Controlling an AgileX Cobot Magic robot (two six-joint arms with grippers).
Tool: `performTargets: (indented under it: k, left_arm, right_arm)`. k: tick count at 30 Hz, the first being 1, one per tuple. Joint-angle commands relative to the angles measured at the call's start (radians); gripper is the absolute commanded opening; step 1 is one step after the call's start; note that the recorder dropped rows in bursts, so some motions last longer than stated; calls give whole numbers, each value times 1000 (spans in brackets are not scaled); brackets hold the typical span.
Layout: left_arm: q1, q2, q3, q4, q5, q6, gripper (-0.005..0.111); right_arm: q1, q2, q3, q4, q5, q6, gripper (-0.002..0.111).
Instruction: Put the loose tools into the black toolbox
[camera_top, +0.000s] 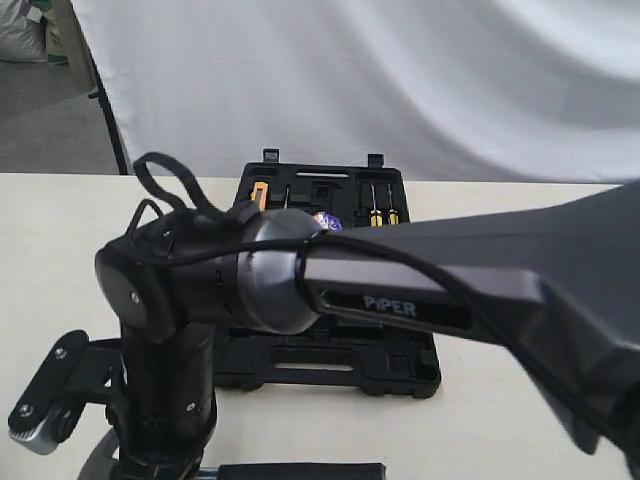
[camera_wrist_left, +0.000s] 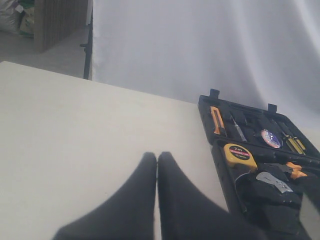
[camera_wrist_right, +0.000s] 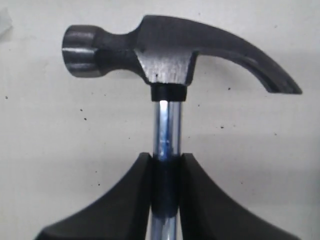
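Note:
My right gripper (camera_wrist_right: 166, 157) is shut on the shiny shaft of the claw hammer (camera_wrist_right: 170, 60), just below its steel head, and holds it over bare cream table. The black toolbox (camera_wrist_left: 205, 102) lies open on the table, to the right of my left gripper (camera_wrist_left: 157, 157), which is shut with nothing in it. In the toolbox's far half sits the small tape roll (camera_wrist_left: 270, 138) with its bluish label. In the exterior view the toolbox (camera_top: 330, 375) and tape roll (camera_top: 327, 221) show behind a black arm (camera_top: 400, 300). My left gripper doesn't show there.
A yellow tape measure (camera_wrist_left: 240, 155), orange-handled pliers (camera_wrist_left: 295, 172), an orange knife (camera_wrist_left: 216, 121) and yellow screwdrivers (camera_wrist_left: 295, 145) sit in the case. A silver-tipped tool (camera_wrist_left: 274, 181) lies in its near half. White cloth (camera_top: 400, 80) hangs behind the table (camera_wrist_left: 75, 125).

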Motion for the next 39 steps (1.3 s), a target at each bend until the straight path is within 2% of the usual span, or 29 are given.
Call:
performTargets:
  k: [1, 10, 13, 18, 24, 30, 39]
  left_arm:
    - [25, -3, -3, 4, -7, -5, 1]
    - [25, -3, -3, 4, -7, -5, 1]
    - [25, -3, -3, 4, -7, -5, 1]
    - [25, -3, -3, 4, -7, -5, 1]
    - [25, -3, -3, 4, -7, -5, 1]
    - [25, -3, -3, 4, -7, -5, 1]
    - [25, -3, -3, 4, -7, -5, 1]
  right_arm:
    - [0, -55, -2, -14, 10, -9, 0]
    - [-14, -134, 0, -243, 84, 4, 0]
    - [-75, -150, 0, -238, 82, 4, 0]
    - [-234, -150, 0, -207, 41, -20, 0]
    - [-318, -147, 0, -202, -53, -76, 0]
    - [-326, -134, 0, -207, -84, -234, 0]
    - [-326, -50, 0, -195, -237, -329, 0]
